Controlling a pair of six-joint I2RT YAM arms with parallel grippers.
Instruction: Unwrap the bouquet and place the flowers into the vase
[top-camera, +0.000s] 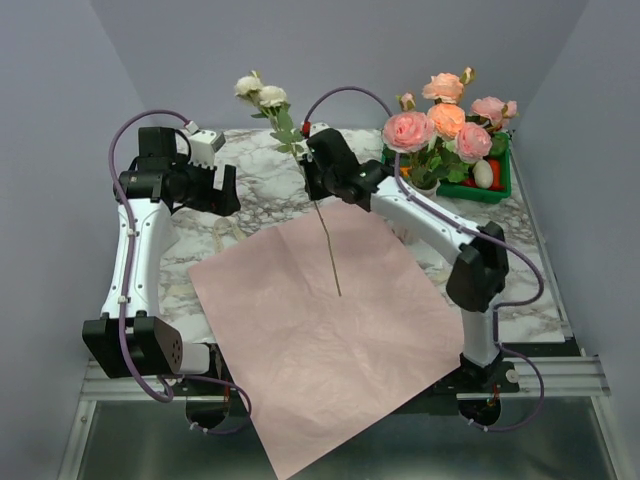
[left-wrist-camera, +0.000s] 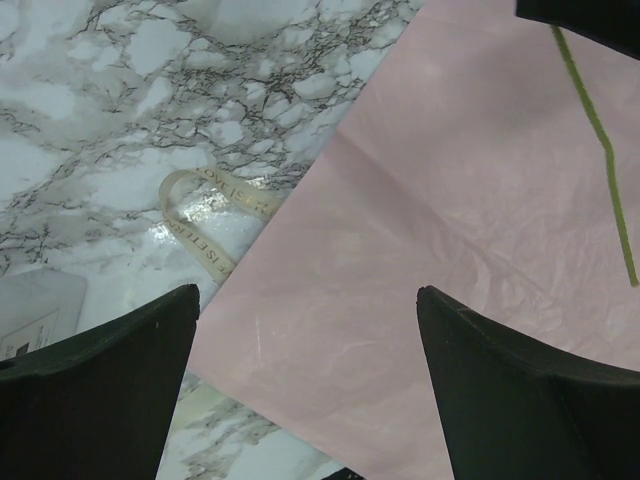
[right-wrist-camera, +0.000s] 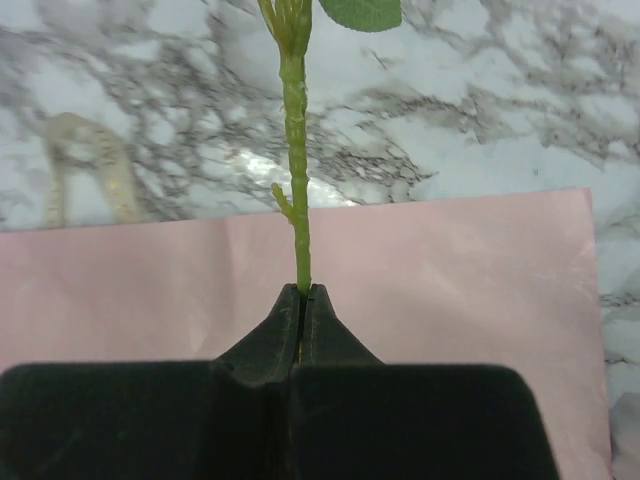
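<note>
Above the pink paper (top-camera: 330, 340), the right gripper (right-wrist-camera: 302, 295) pinches a cream rose (top-camera: 262, 92) tight by its stem, while the left gripper (left-wrist-camera: 307, 300) hangs spread wide. Best bet: keep it upright and thread the stem tip into the vase (top-camera: 427, 186), back right, between the roses (top-camera: 408, 130) standing there.

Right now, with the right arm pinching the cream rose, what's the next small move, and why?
Probably carry the cream rose right toward the vase: the right fingers are shut on its stem, and the pink roses already stand in it.
</note>
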